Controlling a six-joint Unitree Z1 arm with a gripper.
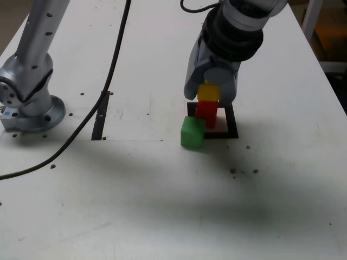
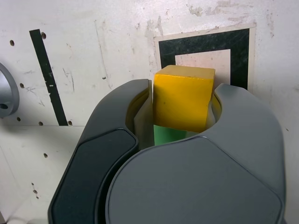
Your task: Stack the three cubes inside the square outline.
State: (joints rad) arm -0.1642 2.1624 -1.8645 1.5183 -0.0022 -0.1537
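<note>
Beside outline edge (image 1: 232,125): green cube (image 1: 192,132); maybe touching.

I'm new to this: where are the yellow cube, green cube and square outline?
Yellow cube (image 2: 183,97): wrist view, front face.
Green cube (image 1: 192,133): exterior view, front face.
Square outline (image 1: 232,125): exterior view, right tape strip.

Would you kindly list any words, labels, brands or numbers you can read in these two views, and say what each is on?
None: no readable text in either view.
The yellow cube, red cube, green cube, gripper, black square outline and table carry no writing.
</note>
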